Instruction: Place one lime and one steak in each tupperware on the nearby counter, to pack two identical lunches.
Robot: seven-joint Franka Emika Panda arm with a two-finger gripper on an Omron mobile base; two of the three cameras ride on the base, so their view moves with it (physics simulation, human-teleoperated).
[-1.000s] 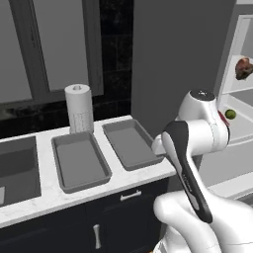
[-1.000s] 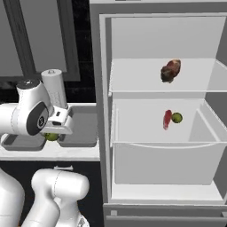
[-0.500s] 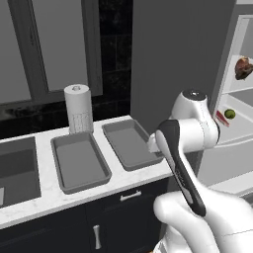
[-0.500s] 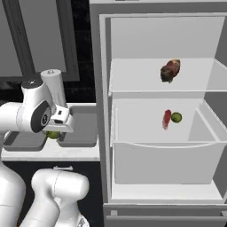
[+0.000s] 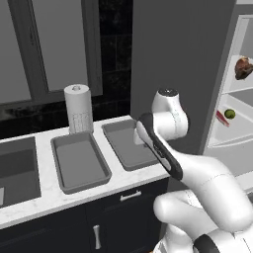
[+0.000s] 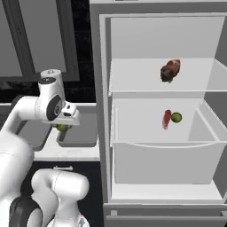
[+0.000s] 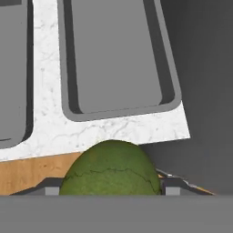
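I had the gripper (image 6: 63, 127) clamped on a lime (image 7: 110, 168) at the counter's (image 5: 47, 190) right end; both tupperwares (image 5: 79, 161) were empty, second lime (image 6: 176, 117) and steaks (image 6: 170, 70) sat in the fridge (image 6: 159, 133)

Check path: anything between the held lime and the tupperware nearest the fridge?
Nothing visible. The gripper holds the lime just off the counter edge, and the near tupperware lies straight ahead, open and empty. The paper towel roll stands behind the other tupperware, off the path.
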